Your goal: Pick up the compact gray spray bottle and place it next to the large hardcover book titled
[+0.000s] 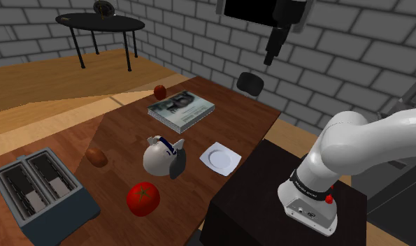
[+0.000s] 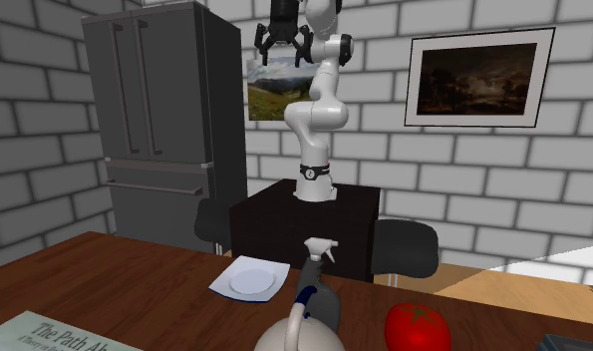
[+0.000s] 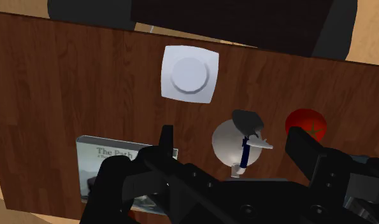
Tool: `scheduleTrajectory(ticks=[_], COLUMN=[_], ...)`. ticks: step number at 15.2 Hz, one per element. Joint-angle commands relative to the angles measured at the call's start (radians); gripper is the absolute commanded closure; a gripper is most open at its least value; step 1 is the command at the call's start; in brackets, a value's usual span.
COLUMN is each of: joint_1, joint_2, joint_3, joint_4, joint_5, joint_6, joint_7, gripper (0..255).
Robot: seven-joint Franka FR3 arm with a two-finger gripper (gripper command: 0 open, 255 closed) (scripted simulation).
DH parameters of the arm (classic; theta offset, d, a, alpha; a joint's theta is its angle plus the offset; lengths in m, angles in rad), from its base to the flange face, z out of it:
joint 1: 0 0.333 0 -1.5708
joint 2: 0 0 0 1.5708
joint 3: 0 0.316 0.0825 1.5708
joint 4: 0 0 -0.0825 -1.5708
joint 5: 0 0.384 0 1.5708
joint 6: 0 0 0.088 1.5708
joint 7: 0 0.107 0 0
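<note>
Table [image 1: 122, 133] holds book [image 1: 180, 108], plate [image 1: 220, 158], spray bottle [image 1: 161, 155], tomato [image 1: 142, 198], toaster [image 1: 38, 189].

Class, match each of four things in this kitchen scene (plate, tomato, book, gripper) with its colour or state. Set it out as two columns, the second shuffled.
Things:
1. plate
2. tomato
3. book
4. gripper

Colour or state:
A. red
B. raised high, fingers apart
C. white
D. lying flat, cover up

Pairs: 1-C, 2-A, 3-D, 4-B
</note>
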Motion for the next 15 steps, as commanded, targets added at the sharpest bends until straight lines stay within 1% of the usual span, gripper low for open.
scheduleTrajectory(ticks=[1,8,15], joint_1=[0.0,0.062,0.11], joint_2=[0.0,0.209,0.436], joint_3=[0.0,0.022,0.058], joint_4=[0.0,-0.021,-0.006], joint_5=[0.0,-0.048,-0.106], joint_6=[0.0,0.172,0.326], joint_7=[0.0,-0.117,-0.214], gripper=[0,0,0])
